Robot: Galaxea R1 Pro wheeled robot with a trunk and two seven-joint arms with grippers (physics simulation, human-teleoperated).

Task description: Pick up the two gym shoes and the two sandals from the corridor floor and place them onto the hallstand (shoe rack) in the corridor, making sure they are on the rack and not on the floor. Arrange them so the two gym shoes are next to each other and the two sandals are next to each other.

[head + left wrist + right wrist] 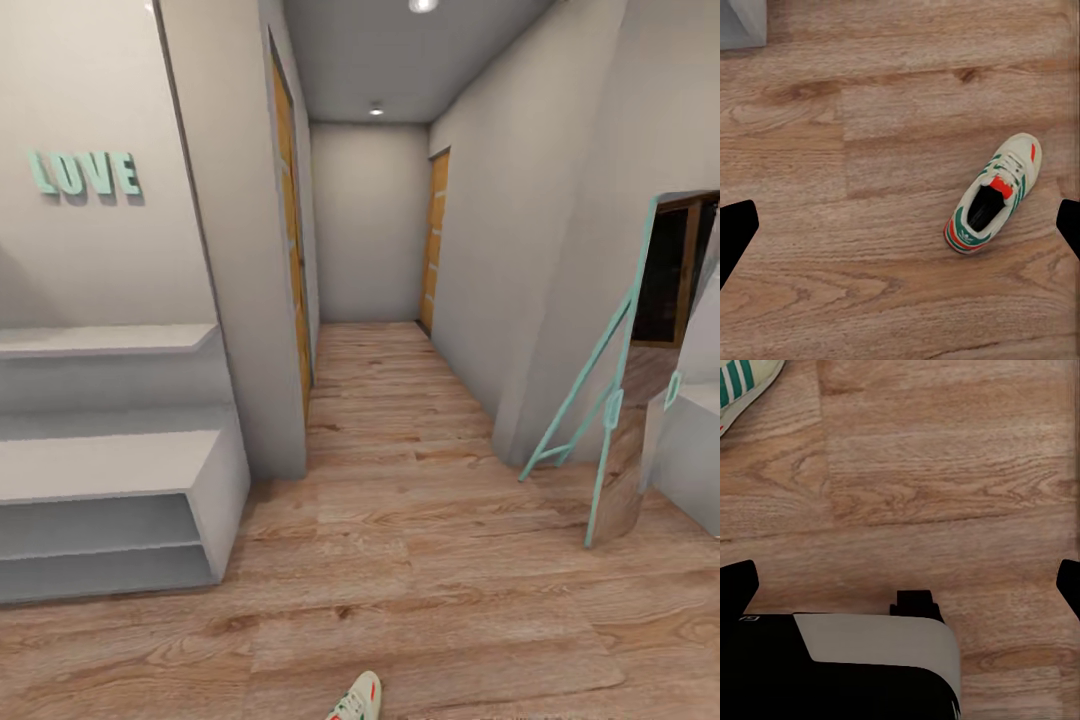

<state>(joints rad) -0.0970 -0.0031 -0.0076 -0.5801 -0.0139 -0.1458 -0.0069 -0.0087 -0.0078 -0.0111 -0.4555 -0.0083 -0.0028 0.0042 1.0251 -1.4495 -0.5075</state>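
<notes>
Left wrist view has the clearest look at the thing that matters: one gym shoe (992, 195) lying by itself on the corridor floor (870, 150), sole down, opening up, cream with green stripes and a red-orange tongue. Nothing is touching it. The left end effector (900, 225) hangs above the planks with its two dark fingertips (736, 232) wide apart at the edges of the picture, and the shoe sits off toward one finger rather than centred between them, so I'd guess the arm has to shift sideways before any grab makes sense.

In the right wrist view a striped sliver of a sneaker (742, 386) pokes in at a corner, well away from the right end effector (900, 585), whose fingertips are spread apart too, holding nothing. Part of the robot's own white and black body (870, 660) sits under it.

From the head view, the toe of a shoe (358, 700) peeks in at the bottom edge, right by the robot's base. The hallstand (110, 460) is off to the left against the wall with the LOVE letters (85, 173), its flat top and shelves bare, so nothing's been racked yet. A mint-framed mirror (610, 420) leans on the right. The sandals I can't spot here.
</notes>
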